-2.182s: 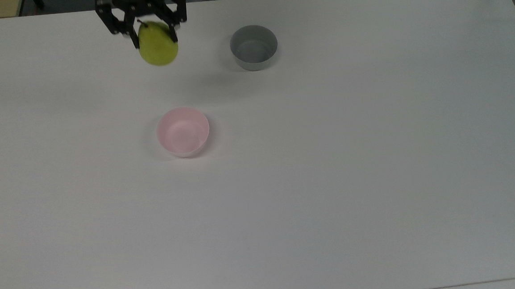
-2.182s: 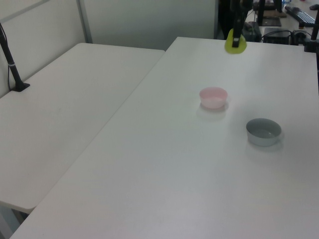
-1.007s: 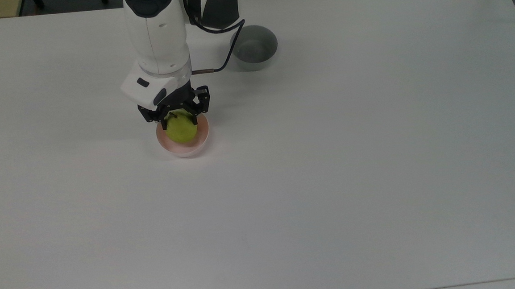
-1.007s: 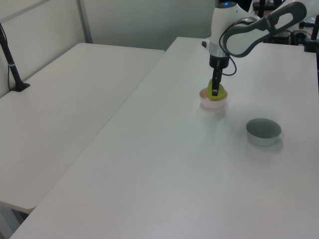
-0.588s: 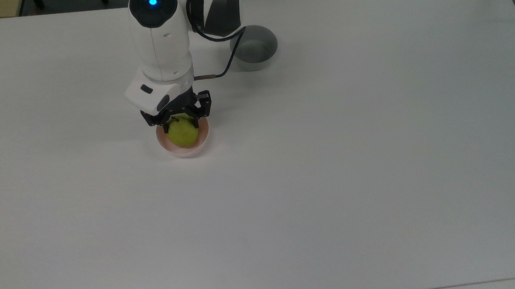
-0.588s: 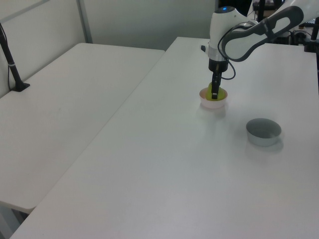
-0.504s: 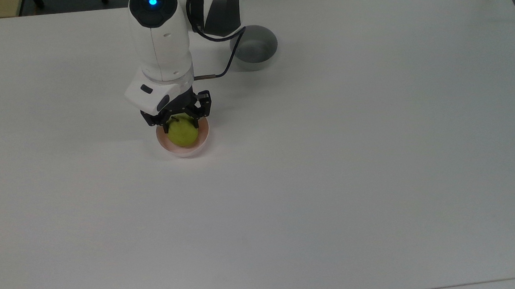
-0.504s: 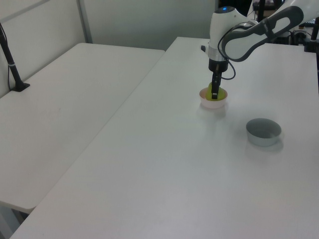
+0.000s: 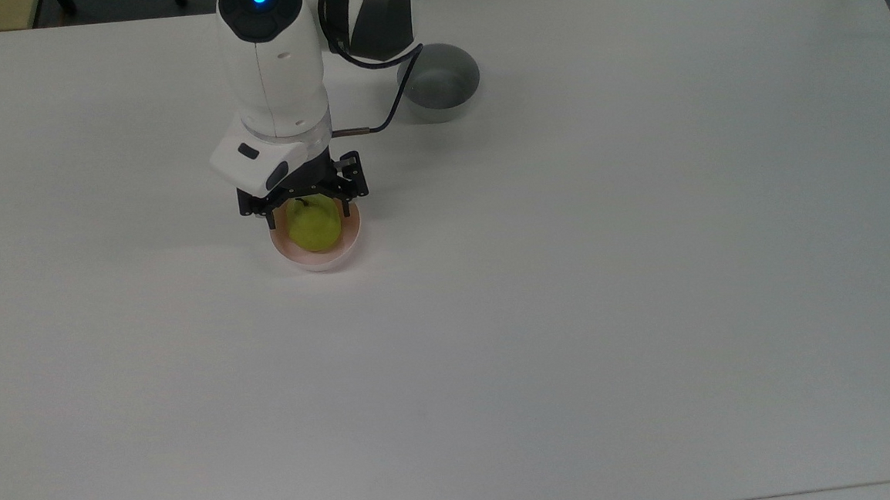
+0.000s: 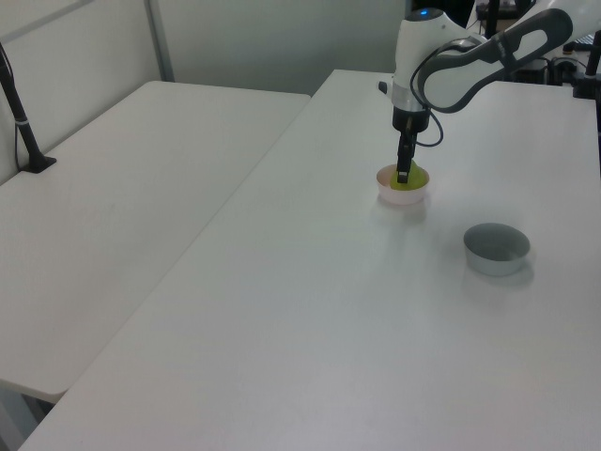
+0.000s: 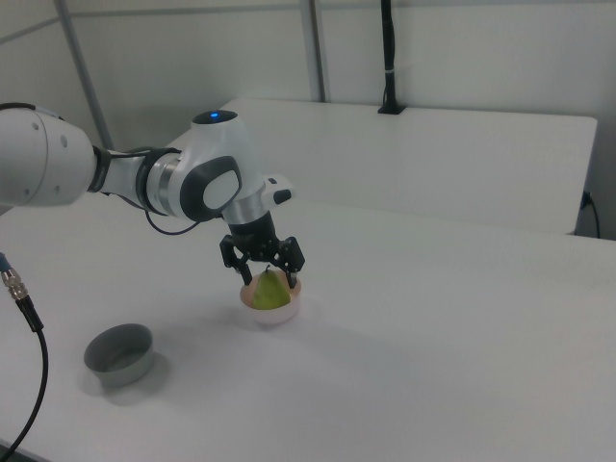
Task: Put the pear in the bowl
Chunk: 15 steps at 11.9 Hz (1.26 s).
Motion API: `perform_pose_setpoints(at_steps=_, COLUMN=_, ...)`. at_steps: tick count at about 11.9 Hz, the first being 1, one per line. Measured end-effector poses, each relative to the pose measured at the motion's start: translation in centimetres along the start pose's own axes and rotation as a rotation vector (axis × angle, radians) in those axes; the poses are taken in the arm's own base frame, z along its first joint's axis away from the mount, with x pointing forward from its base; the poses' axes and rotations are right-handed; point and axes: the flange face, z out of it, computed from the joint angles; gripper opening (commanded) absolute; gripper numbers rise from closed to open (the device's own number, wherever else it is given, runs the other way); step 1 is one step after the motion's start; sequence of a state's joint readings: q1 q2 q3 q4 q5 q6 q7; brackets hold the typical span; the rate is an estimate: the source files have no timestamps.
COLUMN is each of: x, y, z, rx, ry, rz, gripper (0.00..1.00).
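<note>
Top view: the pear now sits in the pink bowl, stem toward 12 o'clock, the hand newly spread open around it — placement looks essentially complete.

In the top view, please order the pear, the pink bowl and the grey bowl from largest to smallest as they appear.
1. pink bowl and grey bowl: they look about equal, so I do not rank them.
2. pear: smallest, sitting inside the pink bowl and partly hidden by the gripper.
</note>
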<state>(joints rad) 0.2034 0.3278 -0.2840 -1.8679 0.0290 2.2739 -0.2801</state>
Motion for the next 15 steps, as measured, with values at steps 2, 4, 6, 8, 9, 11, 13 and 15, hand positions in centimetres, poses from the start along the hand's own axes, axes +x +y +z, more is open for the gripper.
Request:
perform_pose_setpoints(at_steps=2, x=0.1, y=0.3, z=-1.8, rx=0.002, ry=0.014, rz=0.005, gripper=1.0)
perform_pose_setpoints(at_steps=4, x=0.0, y=0.6, z=-5.4, rx=0.027, ry=-0.03, rz=0.009, gripper=1.0)
perform_pose_setpoints(at_steps=6, x=-0.9, y=1.1, z=-9.8, rx=0.053, ry=-0.062, rz=0.017, gripper=1.0)
perform_pose_setpoints(at_steps=8, x=-2.8, y=1.6, z=-13.4, rx=0.084, ry=-0.101, rz=0.028, gripper=1.0)
perform_pose_setpoints(at_steps=9, x=-3.9, y=2.3, z=-15.3, rx=0.097, ry=-0.11, rz=0.042, gripper=1.0)
perform_pose_setpoints(at_steps=11, x=-6.8, y=4.0, z=-19.5, rx=0.123, ry=-0.113, rz=0.072, gripper=1.0)
perform_pose_setpoints(at_steps=13, x=-9.9, y=5.0, z=-23.3, rx=0.149, ry=-0.118, rz=0.094, gripper=1.0)
perform_pose_setpoints(at_steps=15, x=-11.6, y=5.1, z=-25.5, rx=0.153, ry=-0.109, rz=0.099, gripper=1.0)
